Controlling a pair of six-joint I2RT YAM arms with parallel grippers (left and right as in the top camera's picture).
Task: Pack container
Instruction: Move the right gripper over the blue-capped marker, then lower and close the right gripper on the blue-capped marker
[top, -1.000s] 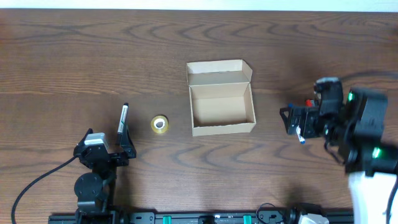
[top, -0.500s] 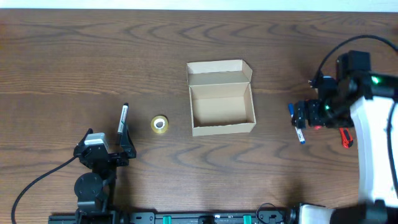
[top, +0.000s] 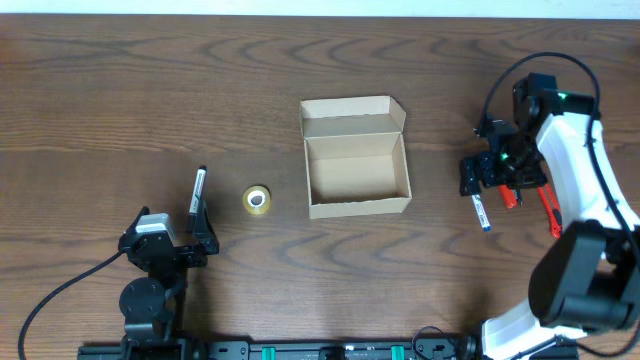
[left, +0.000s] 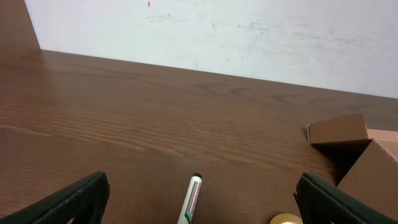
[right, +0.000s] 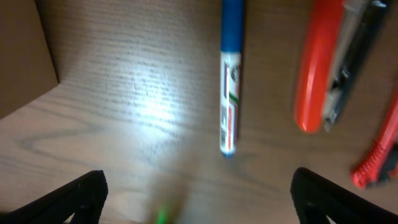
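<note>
The container (top: 357, 170) is a small tan box. It sits near the middle of the brown table (top: 120, 90) with its lid flap standing open at the back.

The right gripper (right: 199, 176) is out to the right of the box, over some small things. Its two fingers (right: 68, 199) are spread wide apart and pinch nothing. The left gripper (left: 200, 182) is low on the left side of the table, well apart from the box. Its fingers (left: 68, 199) are spread wide too, with nothing between them but bare table and the tip of a pen.

Under the right gripper lie a fat red tool (right: 317, 68) and a blue marker (right: 230, 81), side by side and not touching. A thinner red tool (top: 550, 212) lies farther right.

On the left, a white marker (top: 198, 188) lies in front of the left gripper. A little yellow roll of tape (top: 257, 200) sits between that marker and the box.
</note>
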